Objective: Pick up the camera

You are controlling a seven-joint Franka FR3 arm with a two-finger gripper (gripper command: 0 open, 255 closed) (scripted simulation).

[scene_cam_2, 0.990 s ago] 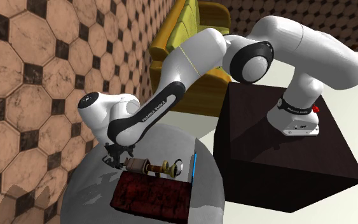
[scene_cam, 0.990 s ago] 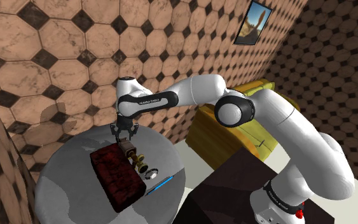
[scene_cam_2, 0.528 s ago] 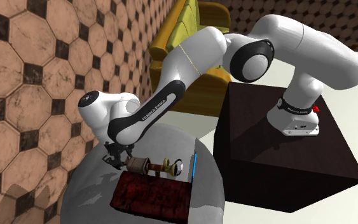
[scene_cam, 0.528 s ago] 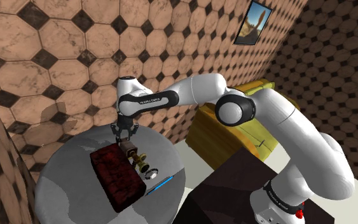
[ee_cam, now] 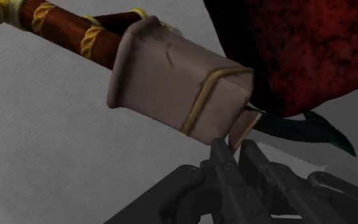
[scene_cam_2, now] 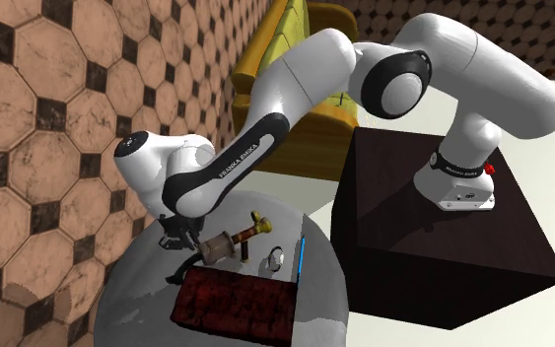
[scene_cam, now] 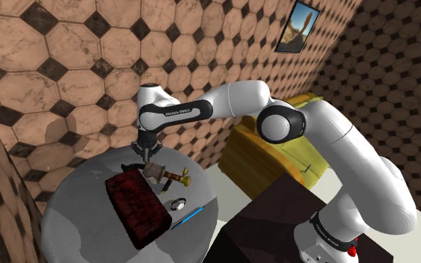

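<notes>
**Item:** camera (scene_cam: 161, 173), a tan box body with a brown, gold-banded barrel.

**Location:** centre-left of the shoulder view, just beside the dark red block (scene_cam: 136, 203), over the round grey tabletop (scene_cam: 74, 224).

**Change logged:** half a second ago it lay level along the block. Now the barrel end points up and away. I read the box body (ee_cam: 171, 89) as coming off the surface, though I cannot confirm clearance.

**Jaws:** clenched on a small flap at the body's lower corner.

**Small ring** (scene_cam: 177, 202)**:** unmoved on the tabletop, apart from the camera.

**Assessment:** the lift has begun. I judge that so thin a hold on one corner could let the camera swing or slip.
</notes>
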